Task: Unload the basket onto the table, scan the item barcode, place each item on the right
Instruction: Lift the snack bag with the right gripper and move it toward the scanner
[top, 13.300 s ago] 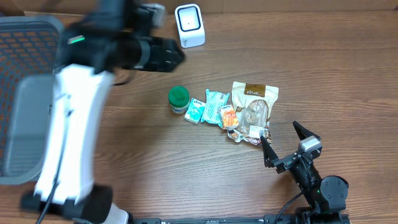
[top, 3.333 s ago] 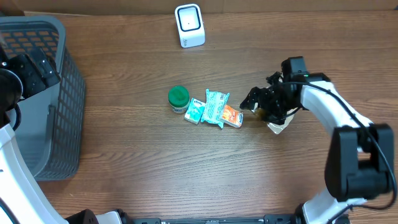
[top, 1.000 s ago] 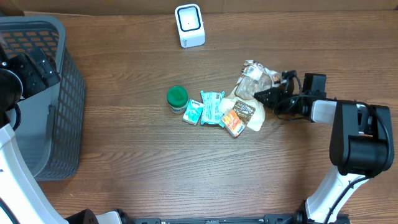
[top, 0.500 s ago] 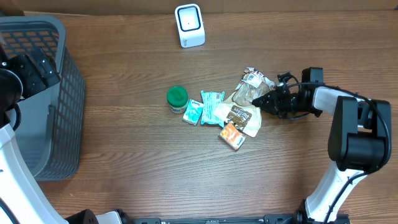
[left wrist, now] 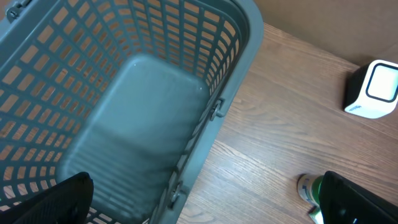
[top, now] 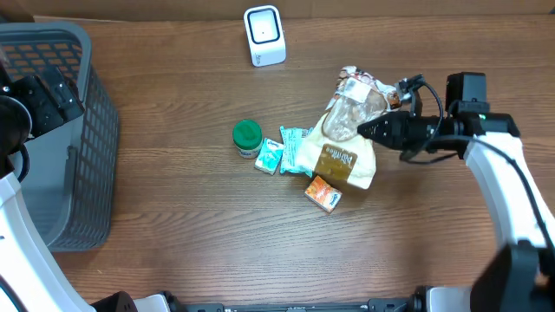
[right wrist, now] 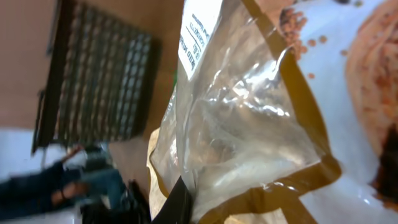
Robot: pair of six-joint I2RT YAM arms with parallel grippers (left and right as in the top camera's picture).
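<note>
A clear snack bag with brown trim hangs tilted over the middle of the table, its lower end by the other packets. My right gripper is shut on the bag's right edge. In the right wrist view the bag fills the middle and right of the frame, a white printed label at its top and one dark finger pressed on its lower edge. The white scanner stands at the far edge, well apart from the bag. My left gripper hangs open above the basket, its fingers spread wide.
A grey mesh basket takes up the left side; the left wrist view looks into the basket. A green-lidded jar, teal packets and an orange packet lie mid-table. The scanner shows in the left wrist view.
My right gripper closed on the bag and raised it. The orange packet slid toward the front edge. The left arm has moved left over the basket.
</note>
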